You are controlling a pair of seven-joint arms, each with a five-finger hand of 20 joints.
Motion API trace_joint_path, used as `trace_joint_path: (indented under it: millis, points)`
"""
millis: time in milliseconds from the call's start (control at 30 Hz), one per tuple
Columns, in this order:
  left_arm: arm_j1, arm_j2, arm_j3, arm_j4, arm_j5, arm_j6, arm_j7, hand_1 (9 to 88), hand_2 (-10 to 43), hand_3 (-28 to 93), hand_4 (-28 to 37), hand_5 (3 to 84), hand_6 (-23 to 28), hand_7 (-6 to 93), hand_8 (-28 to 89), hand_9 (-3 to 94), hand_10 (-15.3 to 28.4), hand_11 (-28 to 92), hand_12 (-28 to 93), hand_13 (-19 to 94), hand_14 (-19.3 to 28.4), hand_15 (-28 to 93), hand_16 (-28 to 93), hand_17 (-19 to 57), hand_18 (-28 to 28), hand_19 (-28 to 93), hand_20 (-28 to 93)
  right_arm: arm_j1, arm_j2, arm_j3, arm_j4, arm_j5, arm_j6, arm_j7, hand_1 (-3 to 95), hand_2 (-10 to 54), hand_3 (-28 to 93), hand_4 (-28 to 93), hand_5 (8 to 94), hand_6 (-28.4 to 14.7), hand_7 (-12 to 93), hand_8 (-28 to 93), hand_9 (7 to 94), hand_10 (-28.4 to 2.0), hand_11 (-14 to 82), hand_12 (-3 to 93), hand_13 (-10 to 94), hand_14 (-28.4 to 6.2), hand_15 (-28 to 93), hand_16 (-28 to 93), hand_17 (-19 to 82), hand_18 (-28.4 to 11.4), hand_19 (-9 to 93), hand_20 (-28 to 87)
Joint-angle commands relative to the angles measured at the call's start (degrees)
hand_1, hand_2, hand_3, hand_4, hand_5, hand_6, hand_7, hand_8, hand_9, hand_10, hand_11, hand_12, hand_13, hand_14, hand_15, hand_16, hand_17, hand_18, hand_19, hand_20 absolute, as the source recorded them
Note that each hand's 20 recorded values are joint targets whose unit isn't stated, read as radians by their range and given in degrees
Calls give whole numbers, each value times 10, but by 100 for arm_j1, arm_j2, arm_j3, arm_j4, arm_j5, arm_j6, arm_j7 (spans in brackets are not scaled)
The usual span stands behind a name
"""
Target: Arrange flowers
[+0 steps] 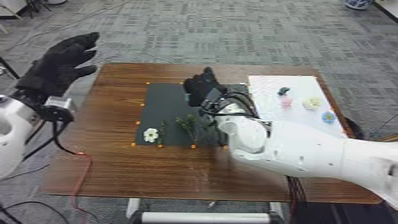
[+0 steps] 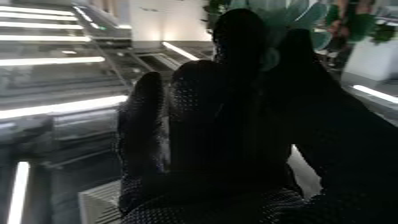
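Observation:
In the head view, my right hand [image 1: 203,89] is over the upper part of the dark mat [image 1: 163,107]. A white flower [image 1: 150,134] and green sprigs [image 1: 187,123] lie on the mat's lower part. On the white board [image 1: 298,85] are a dark blue flower [image 1: 283,91], a pink one [image 1: 286,102], a cream one [image 1: 312,103] and a light blue one [image 1: 329,117]. My left hand [image 1: 59,67] is open beyond the table's left edge. In the right wrist view, my right hand [image 2: 235,115] pinches a pale green leafy sprig [image 2: 306,20] between thumb and finger.
The brown table [image 1: 107,170] extends around the mat and board. Small orange markers [image 1: 194,146] line the mat's edges. My right forearm crosses the table's lower right, near the board's lower edge. A red cable [image 1: 83,175] runs over the table's left side.

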Motion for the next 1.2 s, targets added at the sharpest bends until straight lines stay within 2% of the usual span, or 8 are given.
trace_joint_path:
  millis: [33,100,200,333,767,933,1033,1200]
  points:
    - [-356,63,78,-26,-30,-65,72,231,-57,682,-283,186,16,172,-91,102,72,86,188,5,94,243,-11,-181,184,338,83,126,-699,-103,565,17,-18,-209,463,-95,888,-268,793,62,393,-74,862,-35,176,522,688,-19,599,504,235,-177,729,527]
    - [-393,52,131,-11,-24,-80,82,231,-58,683,-283,186,16,170,-91,103,72,86,188,5,94,243,-10,-181,184,338,83,214,-828,-317,641,50,33,-88,464,-95,886,-270,793,63,389,-73,862,-36,174,522,684,-22,599,505,234,-177,730,527]
    - [-561,55,314,51,-34,-119,51,230,-58,684,-283,186,16,169,-90,102,72,86,189,5,94,243,-10,-182,183,337,83,295,-969,-573,750,58,19,89,465,-95,884,-272,793,64,383,-72,861,-39,171,521,679,-27,599,506,234,-178,730,527]
    - [-682,57,442,80,-21,-155,55,231,-58,682,-283,187,17,168,-89,103,71,86,190,5,92,240,-9,-182,183,337,84,367,-1095,-790,841,132,71,180,465,-95,885,-275,794,65,379,-71,858,-42,169,521,675,-30,603,505,234,-178,731,527]
    - [-951,94,727,139,-17,-197,63,230,-58,684,-283,187,17,169,-89,102,71,86,190,5,92,239,-6,-182,182,337,85,589,-1717,-1223,1332,270,264,564,466,-95,883,-282,796,68,372,-69,853,-45,165,516,667,-33,611,501,232,-179,736,529]
    - [-1195,151,982,212,-34,-211,74,230,-59,684,-283,187,17,170,-89,103,71,85,190,5,92,240,-6,-182,182,336,84,585,-1987,-1250,1461,351,207,585,467,-95,878,-282,797,70,369,-70,854,-46,162,511,666,-35,614,499,232,-179,738,529]
    - [-1357,174,1127,262,-46,-249,33,230,-58,684,-283,187,17,170,-89,103,71,85,190,5,91,240,-6,-182,182,336,85,566,-2086,-1232,1474,352,188,595,468,-95,877,-282,797,71,367,-71,855,-45,159,506,664,-35,615,497,232,-179,739,529]
    - [-1482,177,1240,307,-51,-249,20,230,-58,684,-283,187,17,168,-89,102,71,86,191,5,91,239,-6,-183,182,337,85,569,-2127,-1182,1413,286,139,544,468,-95,873,-282,800,75,363,-71,857,-45,154,500,661,-37,619,497,230,-180,741,530]
